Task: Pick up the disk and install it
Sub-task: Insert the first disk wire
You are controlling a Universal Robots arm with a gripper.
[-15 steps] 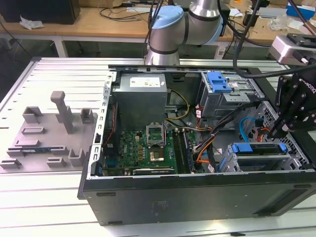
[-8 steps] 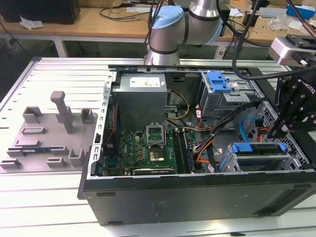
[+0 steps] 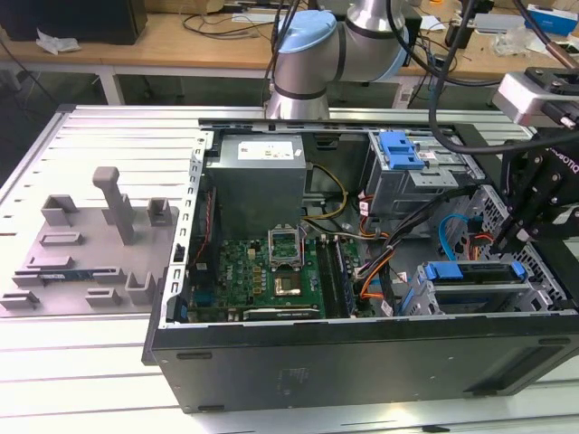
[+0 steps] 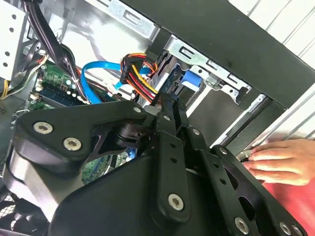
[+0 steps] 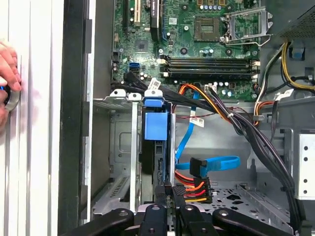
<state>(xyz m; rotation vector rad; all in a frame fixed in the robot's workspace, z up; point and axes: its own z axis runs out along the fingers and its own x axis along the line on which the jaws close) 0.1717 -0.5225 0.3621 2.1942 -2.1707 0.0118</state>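
Already the disk (image 5: pixel 156 125) sits in its cage (image 5: pixel 122 147); the closed tool (image 5: pixel 170 188) hovers just beside.

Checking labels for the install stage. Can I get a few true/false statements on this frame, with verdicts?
1. The disk sits in the drive cage inside the computer case. True.
2. The gripper is outside the case, on the exterior view's left. False: it is on the exterior view's right, reaching into the case close to the disk.
3. A person's hand is outside the case. True.
4. A cooler covers the processor socket. False: the socket is bare, with nothing mounted on it.
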